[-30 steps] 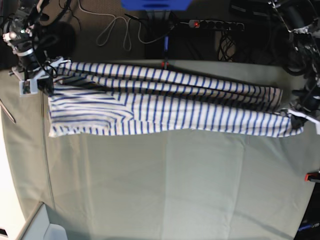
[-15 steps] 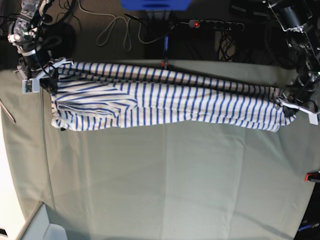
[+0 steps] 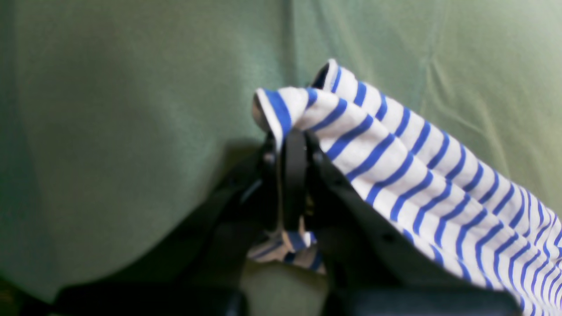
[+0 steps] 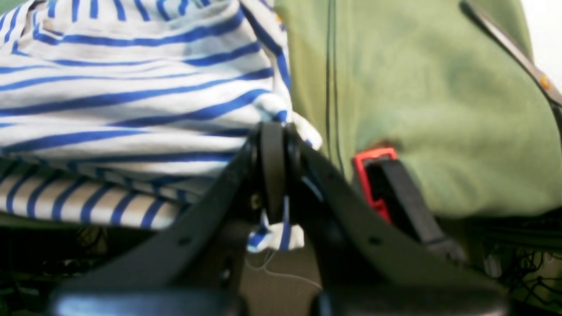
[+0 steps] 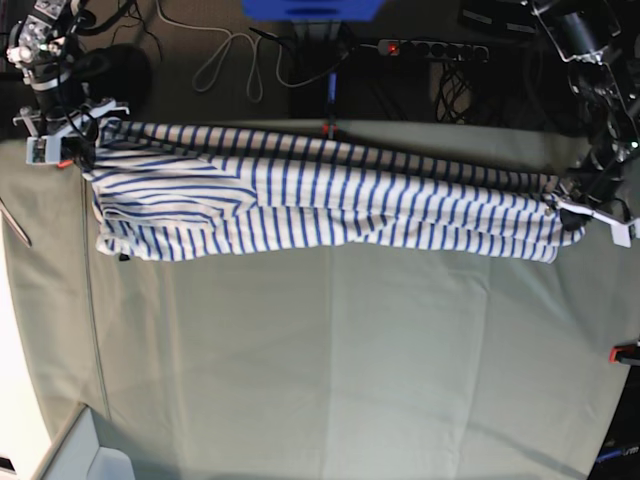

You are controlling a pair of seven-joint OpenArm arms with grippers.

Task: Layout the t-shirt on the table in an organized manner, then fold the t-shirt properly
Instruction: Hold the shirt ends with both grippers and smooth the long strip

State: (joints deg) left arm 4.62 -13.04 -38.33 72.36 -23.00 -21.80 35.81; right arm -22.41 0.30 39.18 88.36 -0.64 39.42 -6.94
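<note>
The white t-shirt (image 5: 320, 205) with thin blue stripes hangs stretched in a long band across the far part of the table (image 5: 330, 360), between both arms. My left gripper (image 5: 572, 205) at the right end is shut on a bunched edge of the t-shirt (image 3: 395, 166); its black fingers (image 3: 293, 175) pinch the cloth above the table (image 3: 109, 131). At the left end my right gripper (image 5: 72, 145) is shut on the other edge, its fingers (image 4: 273, 166) closed over the t-shirt (image 4: 131, 101) near the table's edge (image 4: 439, 109).
A red clamp (image 4: 373, 175) grips the table cloth just left of my right gripper's fingers. Another red clamp (image 5: 625, 352) sits at the right edge and one (image 5: 328, 128) at the far edge. Cables and a power strip (image 5: 430, 48) lie beyond the table.
Both grippers have drawn the t-shirt toward the far edge and pulled it tauter. The lower hem has risen and the band has narrowed; the left sleeve has bunched.
</note>
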